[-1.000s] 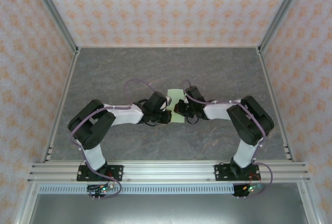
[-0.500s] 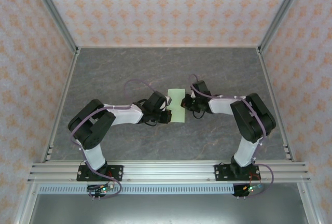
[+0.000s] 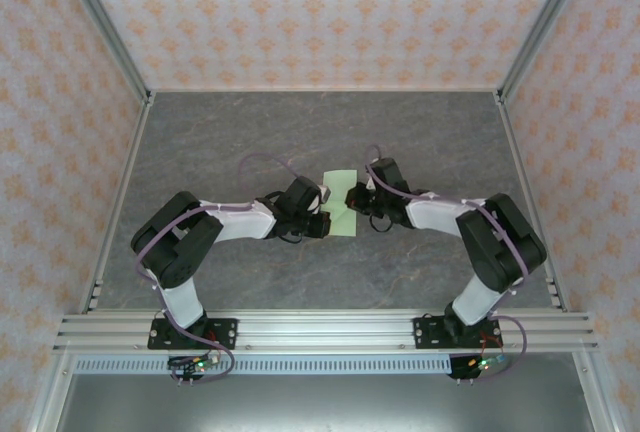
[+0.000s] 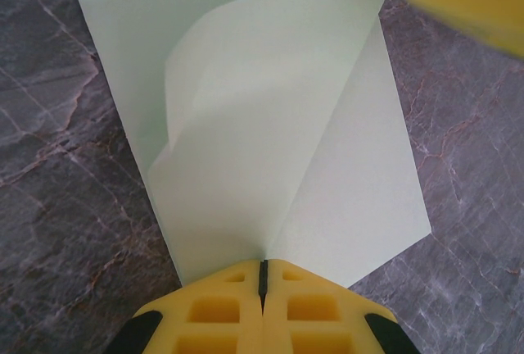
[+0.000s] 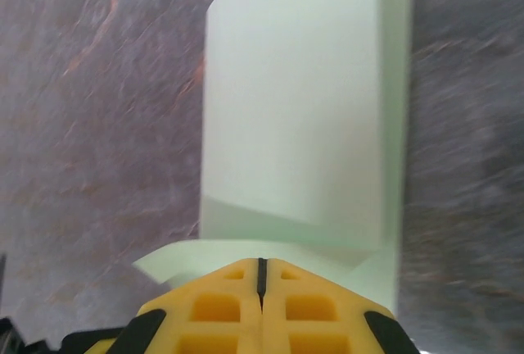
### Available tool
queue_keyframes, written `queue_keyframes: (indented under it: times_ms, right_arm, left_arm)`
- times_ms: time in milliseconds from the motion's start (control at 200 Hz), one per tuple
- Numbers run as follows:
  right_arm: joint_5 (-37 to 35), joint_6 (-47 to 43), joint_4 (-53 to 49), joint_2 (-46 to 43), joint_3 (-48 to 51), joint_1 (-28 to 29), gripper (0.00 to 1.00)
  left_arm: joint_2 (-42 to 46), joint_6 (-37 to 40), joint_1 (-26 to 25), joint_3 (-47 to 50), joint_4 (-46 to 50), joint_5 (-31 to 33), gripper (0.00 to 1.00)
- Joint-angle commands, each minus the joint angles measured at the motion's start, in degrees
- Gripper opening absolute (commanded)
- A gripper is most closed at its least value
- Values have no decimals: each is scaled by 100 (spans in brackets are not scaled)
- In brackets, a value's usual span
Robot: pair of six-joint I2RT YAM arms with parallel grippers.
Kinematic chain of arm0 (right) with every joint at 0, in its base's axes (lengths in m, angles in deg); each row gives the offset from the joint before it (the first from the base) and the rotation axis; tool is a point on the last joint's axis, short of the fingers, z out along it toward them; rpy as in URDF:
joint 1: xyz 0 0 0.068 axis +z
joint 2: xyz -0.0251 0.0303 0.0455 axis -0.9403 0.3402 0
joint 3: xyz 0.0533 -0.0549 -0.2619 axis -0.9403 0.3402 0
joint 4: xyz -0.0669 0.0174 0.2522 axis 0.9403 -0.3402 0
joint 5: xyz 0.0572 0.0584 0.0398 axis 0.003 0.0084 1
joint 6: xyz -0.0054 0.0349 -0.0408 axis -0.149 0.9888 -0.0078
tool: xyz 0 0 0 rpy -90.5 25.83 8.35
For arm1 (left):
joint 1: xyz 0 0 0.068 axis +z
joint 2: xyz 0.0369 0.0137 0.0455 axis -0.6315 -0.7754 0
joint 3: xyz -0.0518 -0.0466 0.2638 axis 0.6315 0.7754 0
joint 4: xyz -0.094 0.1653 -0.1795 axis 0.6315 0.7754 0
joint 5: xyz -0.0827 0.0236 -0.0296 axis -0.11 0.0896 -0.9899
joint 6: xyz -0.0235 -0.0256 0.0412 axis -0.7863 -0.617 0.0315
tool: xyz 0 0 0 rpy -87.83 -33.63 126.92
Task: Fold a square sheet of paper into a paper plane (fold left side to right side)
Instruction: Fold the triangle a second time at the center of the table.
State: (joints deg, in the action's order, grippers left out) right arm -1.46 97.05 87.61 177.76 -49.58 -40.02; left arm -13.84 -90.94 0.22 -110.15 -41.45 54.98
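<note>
Well, left gripper (image 4: pixel 262 276) pinches paper (image 4: pixel 270 116) edge; right gripper (image 5: pixel 261 270) opposite.

Sheet (image 3: pixel 341 202) is plain pale green, no marks, lying pretty much mid-worktop (image 3: pixel 250 142). It's doubled over, so from above it reads as a narrow strip running 12 to 6. It's not pressed flat though. In the left wrist view, the sheet (image 4: pixel 270 124) has its top layer puffed up in a soft curl toward 10, with the bottom layer flat and showing at 4. In the right wrist view, the sheet (image 5: pixel 299 116) bows upward, with a small flap bent across at 6.
</note>
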Motion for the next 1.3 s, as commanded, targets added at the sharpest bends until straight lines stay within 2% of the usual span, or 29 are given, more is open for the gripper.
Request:
queue_keyframes:
  times_ms: [0, 230, 445, 736, 1026, 1296]
  right_arm:
    - [151, 212, 403, 288, -36, 68, 2]
    - [-153, 123, -50, 753, -280, 75, 2]
    - [-247, 32, -427, 934, -331, 69, 2]
    - [-237, -36, -576, 914, -339, 68, 2]
    - [-299, -126, -733, 893, -326, 72, 2]
    - [-437, -204, -963, 894, -405, 68, 2]
  left_arm:
    - [-110, -44, 62, 197, 489, 41, 0]
    - [131, -57, 69, 154, 533, 3, 2]
    - [377, -149, 62, -109, 416, -466, 2]
    - [-119, -85, 111, -666, 488, -604, 2]
    - [-495, -49, 298, -639, 275, -852, 1]
    - [-488, 330, 299, -442, 734, -674, 1]
